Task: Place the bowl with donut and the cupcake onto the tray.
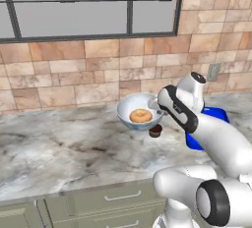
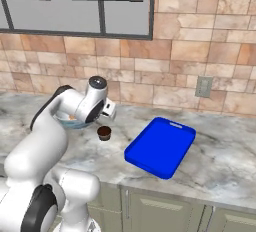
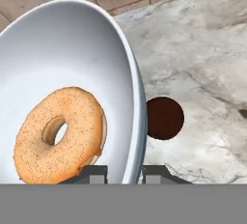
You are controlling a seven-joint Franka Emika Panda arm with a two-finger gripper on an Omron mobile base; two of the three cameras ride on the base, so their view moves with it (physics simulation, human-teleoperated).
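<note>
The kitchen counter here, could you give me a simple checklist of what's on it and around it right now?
Surface: marble counter, above green-grey cabinets.
Job's things: bowl lifted off the counter, donut lying inside; cupcake standing on the counter just below it; blue tray apart to the right, nothing on it.
Clutter: nothing seen.
Grippers: gripper pinching the bowl's rim, one finger inside, one outside.
Cables: nothing seen.
Surroundings: tan stone tile wall, window, wall outlet.

Donut (image 1: 141,116) in bowl (image 1: 129,105); cupcake (image 2: 104,133) btwn bowl & tray (image 2: 160,147), on counter (image 2: 220,161).
</note>
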